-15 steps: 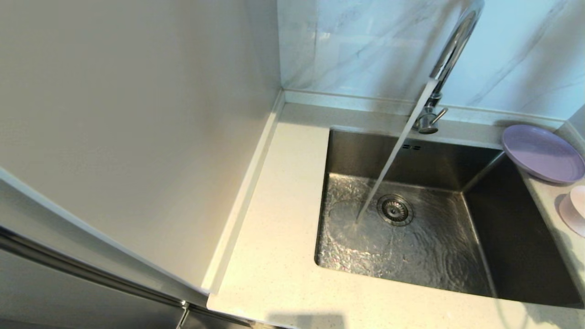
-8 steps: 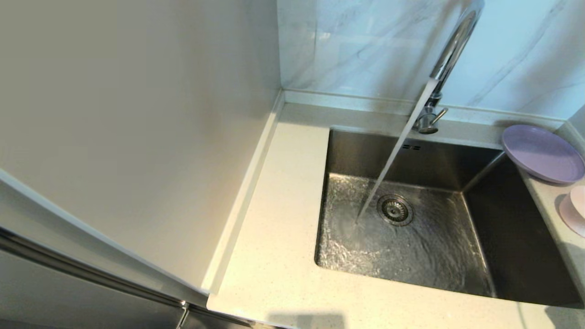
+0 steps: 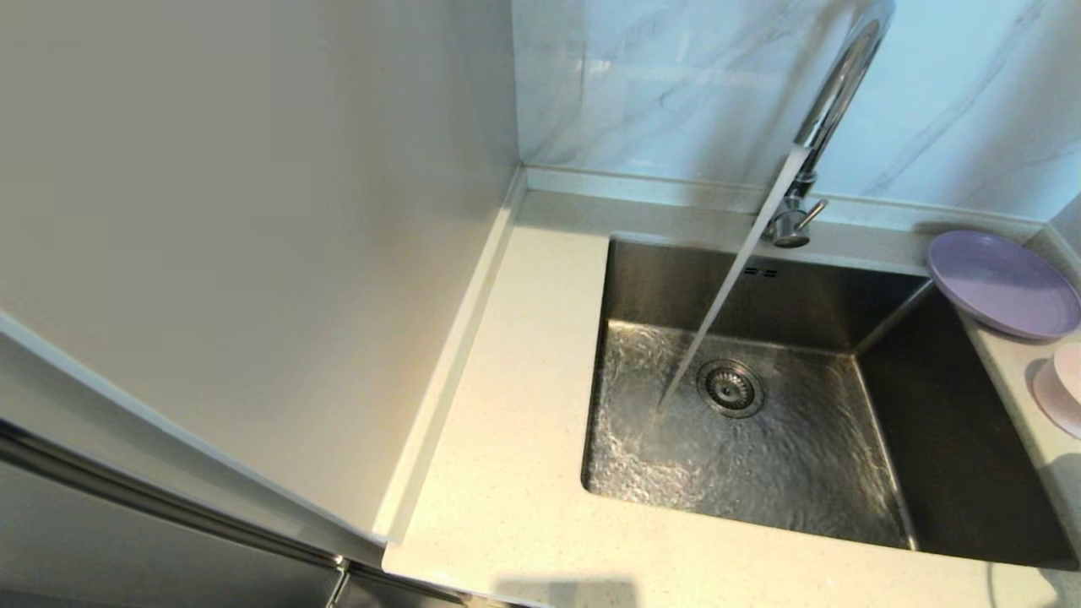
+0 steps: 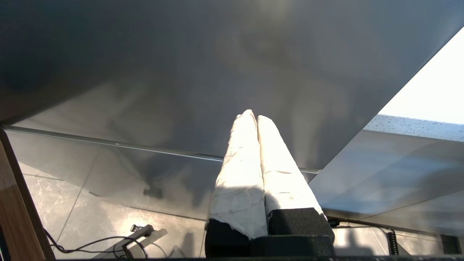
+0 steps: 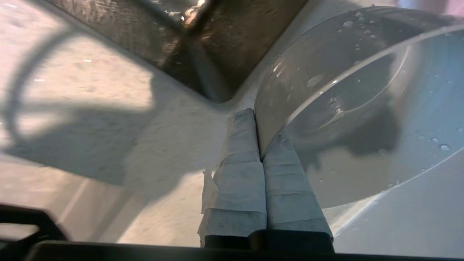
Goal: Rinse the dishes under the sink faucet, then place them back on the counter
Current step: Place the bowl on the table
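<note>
The white bowl (image 5: pixel 315 61), wet with droplets, hangs tilted over the counter (image 5: pixel 90 87) beside a sink corner (image 5: pixel 232 50). My right gripper (image 5: pixel 261 127) is shut on its rim, one finger inside and one outside; it is out of the head view. The lavender plate (image 3: pixel 1003 283) lies on the counter (image 3: pixel 515 422) at the sink's far right corner. The pink cup (image 3: pixel 1060 390) stands just in front of the plate, cut off by the picture's edge. Water streams from the chrome faucet (image 3: pixel 832 101) into the steel sink (image 3: pixel 954 422), landing left of the drain strainer (image 3: pixel 730 388). My left gripper (image 4: pixel 252 116) is shut and empty, parked low.
A tall pale panel (image 3: pixel 253 253) walls off the counter's left side. Marble tiles (image 3: pixel 659 84) back the sink. The left wrist view shows a grey cabinet face (image 4: pixel 181 72), floor tiles and a cable (image 4: pixel 90 243).
The shadow on the counter at the head view's bottom right has slid further right, nearly out of the picture. Water keeps running; the plate and cup have not moved.
</note>
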{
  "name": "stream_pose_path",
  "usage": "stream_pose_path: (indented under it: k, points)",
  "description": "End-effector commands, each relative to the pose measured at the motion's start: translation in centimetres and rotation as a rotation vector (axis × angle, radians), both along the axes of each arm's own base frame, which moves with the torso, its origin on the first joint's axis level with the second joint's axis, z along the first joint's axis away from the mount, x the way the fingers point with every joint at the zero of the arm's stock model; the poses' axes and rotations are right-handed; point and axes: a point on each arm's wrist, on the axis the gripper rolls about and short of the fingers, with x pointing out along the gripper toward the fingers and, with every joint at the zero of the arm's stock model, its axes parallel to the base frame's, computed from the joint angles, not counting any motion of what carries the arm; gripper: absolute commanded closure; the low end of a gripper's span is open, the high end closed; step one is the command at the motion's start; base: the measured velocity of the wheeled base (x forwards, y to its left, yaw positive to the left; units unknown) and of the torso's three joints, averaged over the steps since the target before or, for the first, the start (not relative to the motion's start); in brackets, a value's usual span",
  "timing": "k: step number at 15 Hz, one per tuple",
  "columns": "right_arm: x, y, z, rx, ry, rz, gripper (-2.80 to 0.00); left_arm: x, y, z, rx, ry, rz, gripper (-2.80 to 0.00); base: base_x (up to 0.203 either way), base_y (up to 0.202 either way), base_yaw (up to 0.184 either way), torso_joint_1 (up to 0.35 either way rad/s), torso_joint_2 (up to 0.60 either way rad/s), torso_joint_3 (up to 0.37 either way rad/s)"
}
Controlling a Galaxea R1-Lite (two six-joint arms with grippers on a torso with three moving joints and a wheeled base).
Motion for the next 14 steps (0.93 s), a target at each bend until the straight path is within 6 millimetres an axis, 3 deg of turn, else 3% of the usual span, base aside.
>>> stream_pose_path:
  k: [1, 6, 9, 14]
  points:
    - [-0.5, -0.6, -0.6, -0.037, 0.016, 0.018, 0.0, 0.0, 0.0, 0.0, 0.0, 0.0, 0.001, 0.0, 0.0, 0.0, 0.0, 0.0, 0.0, 0.0]
    - [-2.0, -1.7, -0.1, -0.1, 0.025, 0.057, 0.0, 0.0, 0.0, 0.0, 0.0, 0.0, 0.0, 0.0, 0.0, 0.0, 0.0, 0.0, 0.0, 0.0]
    - [-1.9, -1.9, 0.2, -0.099, 0.073, 0.117, 0.0, 0.0, 0.0, 0.0, 0.0, 0.0, -0.001, 0.0, 0.0, 0.0, 0.0, 0.0, 0.0, 0.0]
    - [-2.5, -1.3, 0.0, 0.01, 0.231, 0.13, 0.0, 0.0, 0.0, 0.0, 0.0, 0.0, 0.001, 0.0, 0.0, 0.0, 0.0, 0.0, 0.0, 0.0]
